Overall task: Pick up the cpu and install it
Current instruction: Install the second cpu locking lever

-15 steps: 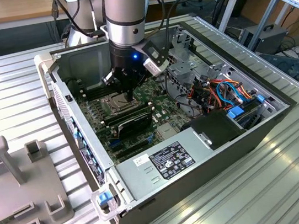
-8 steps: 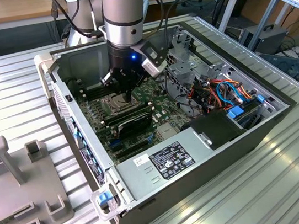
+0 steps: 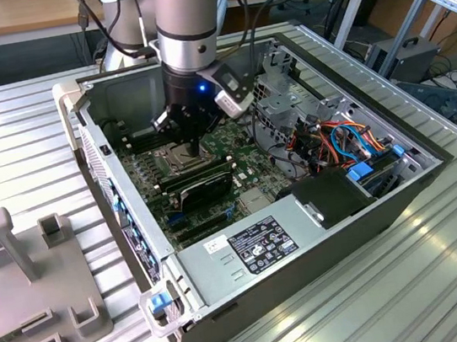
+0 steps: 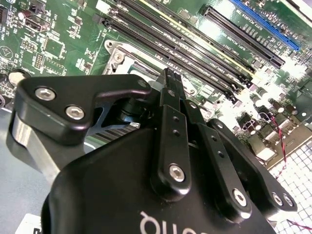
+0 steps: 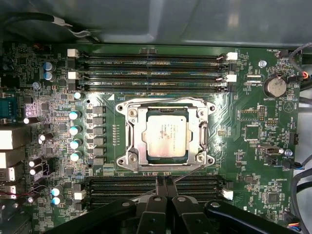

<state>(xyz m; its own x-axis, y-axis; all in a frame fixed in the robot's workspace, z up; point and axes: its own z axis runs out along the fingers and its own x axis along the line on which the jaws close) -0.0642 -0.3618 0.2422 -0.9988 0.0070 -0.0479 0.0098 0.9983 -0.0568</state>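
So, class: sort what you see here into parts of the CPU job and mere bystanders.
Job:
- cpu, lying in the socket
- gripper, fingertips together, beside the socket
- motherboard

Bystanders:
- coin battery
- power supply
- grey fixture outside the case

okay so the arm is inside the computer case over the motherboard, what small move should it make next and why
Probably a short straight lift away from the board. In the first wrist view the cpu already lies in the socket, and the gripper, fingers together and holding nothing, sits beside it over the memory slots, so nothing remains to carry.

ribbed metal table (image 3: pixel 448 276) w/ open pc case (image 3: pixel 307 245) on it, grey fixture block (image 3: pixel 31 284) at exterior view's left.
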